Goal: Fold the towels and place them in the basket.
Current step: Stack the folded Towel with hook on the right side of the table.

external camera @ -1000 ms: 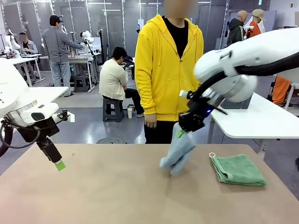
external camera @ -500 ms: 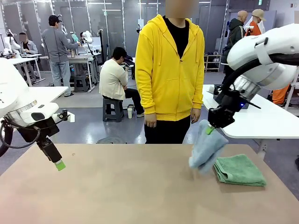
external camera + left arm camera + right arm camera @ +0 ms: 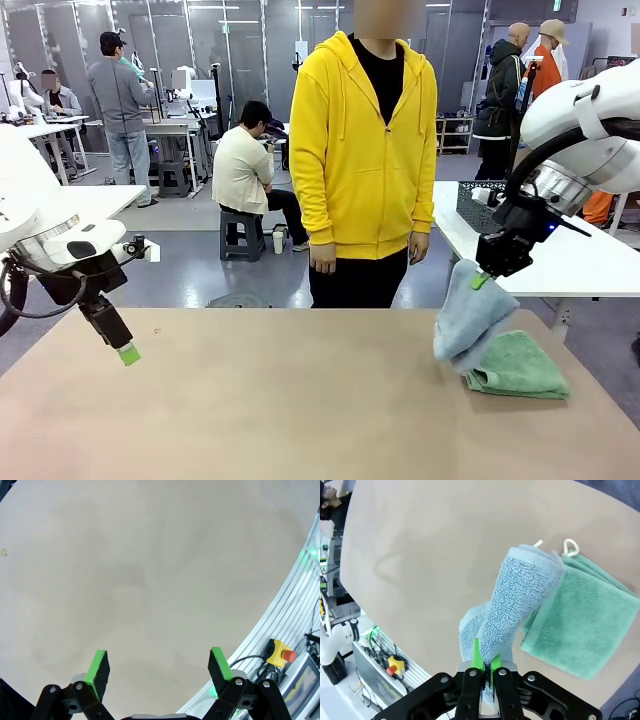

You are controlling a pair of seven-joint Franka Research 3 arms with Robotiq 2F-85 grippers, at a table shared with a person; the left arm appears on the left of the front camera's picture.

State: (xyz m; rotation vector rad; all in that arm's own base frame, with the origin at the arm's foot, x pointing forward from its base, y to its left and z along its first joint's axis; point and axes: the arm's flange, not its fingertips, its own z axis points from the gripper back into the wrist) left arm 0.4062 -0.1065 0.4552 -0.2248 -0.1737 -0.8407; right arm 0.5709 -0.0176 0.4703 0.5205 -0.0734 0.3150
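A folded mint green towel [image 3: 520, 367] lies on the table at the far right; its white loop [image 3: 570, 545] shows in the right wrist view. My right gripper [image 3: 482, 280] is shut on a folded pale grey-blue towel [image 3: 468, 318], which hangs from it in the air over the green towel's [image 3: 580, 620] left edge. In the right wrist view the blue towel [image 3: 512, 605] hangs down from my pinched fingers [image 3: 476, 656]. My left gripper [image 3: 128, 353] stands open and empty above the table's left side, its green pads [image 3: 98, 666] wide apart. A dark mesh basket [image 3: 470, 205] sits on the white side table behind.
A person in a yellow hoodie [image 3: 362, 150] stands at the far edge, arms down. A white side table [image 3: 560, 265] stands at the right behind my right arm. A red emergency stop button [image 3: 282, 654] sits beyond the table edge in the left wrist view.
My right gripper has carried the hanging blue towel to the right, from mid-table to over the green towel's left edge. The left arm has stayed still.
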